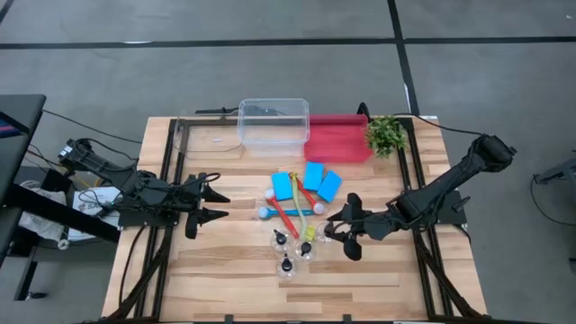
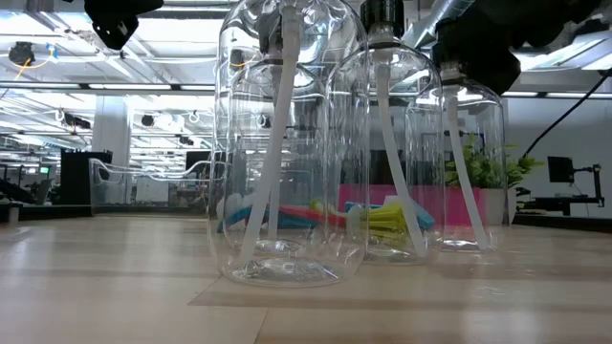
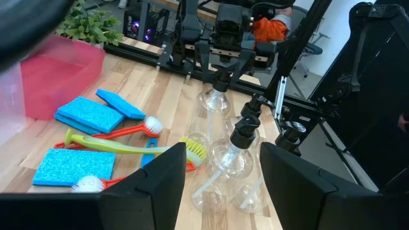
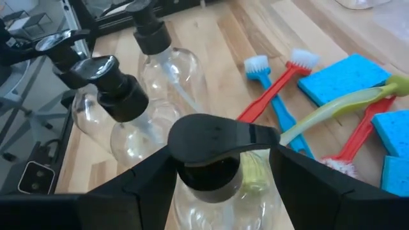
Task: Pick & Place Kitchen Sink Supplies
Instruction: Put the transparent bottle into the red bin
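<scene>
High view: right pincer [image 1: 335, 229] sits at the right edge of the bottle cluster [image 1: 295, 250] mid-desk, fingers spread around the black pump top [image 4: 206, 167] of the nearest bottle [image 1: 326, 233]; right wrist view shows that cap between the two fingers, contact not clear. Three more bottles [image 4: 121, 115] stand just beyond it in the same view. Left pincer [image 1: 216, 205] hangs over the desk [image 1: 225, 270] left of the supplies, fingers spread, nothing between them, well apart from the bottles. Three blue sponges [image 1: 310, 182] lie just beyond the bottles, toward the red tray [image 1: 337, 142] and clear tub [image 1: 273, 124]. Red brush [image 1: 288, 218], blue brush [image 1: 286, 213] and yellow-green brush [image 1: 311, 229] lie crossed between sponges and bottles. Plant [image 1: 385, 135] stands beside the tray at the right.
</scene>
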You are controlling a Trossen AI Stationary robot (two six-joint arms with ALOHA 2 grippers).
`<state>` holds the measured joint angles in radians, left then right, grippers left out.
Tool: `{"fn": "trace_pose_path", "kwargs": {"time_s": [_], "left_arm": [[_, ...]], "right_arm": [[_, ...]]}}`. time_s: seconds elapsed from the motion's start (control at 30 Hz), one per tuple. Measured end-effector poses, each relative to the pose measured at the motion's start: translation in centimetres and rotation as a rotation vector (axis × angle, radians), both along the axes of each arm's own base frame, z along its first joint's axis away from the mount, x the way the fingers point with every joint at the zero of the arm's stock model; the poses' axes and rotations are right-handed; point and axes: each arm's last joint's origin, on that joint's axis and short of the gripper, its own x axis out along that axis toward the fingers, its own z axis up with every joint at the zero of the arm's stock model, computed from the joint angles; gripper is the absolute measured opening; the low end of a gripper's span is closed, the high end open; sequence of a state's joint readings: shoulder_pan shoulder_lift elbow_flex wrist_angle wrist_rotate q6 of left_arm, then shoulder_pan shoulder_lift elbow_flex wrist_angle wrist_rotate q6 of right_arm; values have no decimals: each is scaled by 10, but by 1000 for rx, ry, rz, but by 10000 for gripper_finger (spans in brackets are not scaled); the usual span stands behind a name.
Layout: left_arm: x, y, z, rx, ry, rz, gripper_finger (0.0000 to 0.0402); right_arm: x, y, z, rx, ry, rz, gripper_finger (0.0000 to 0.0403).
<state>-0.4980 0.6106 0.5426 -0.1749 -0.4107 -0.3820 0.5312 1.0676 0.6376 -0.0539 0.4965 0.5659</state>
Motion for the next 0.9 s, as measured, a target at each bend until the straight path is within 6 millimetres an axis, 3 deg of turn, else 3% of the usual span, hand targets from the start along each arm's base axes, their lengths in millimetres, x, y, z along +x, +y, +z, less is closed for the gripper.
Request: {"fn": "trace_pose_path", "kwargs": {"time_s": [0.5,0.9], "left_arm": [[0,0,0,1,0,0,202],[0,0,0,1,1,0,202]], "right_arm": [[2,1,4,22,-37,1,235],[2,2,4,34,-36,23,129]]}}
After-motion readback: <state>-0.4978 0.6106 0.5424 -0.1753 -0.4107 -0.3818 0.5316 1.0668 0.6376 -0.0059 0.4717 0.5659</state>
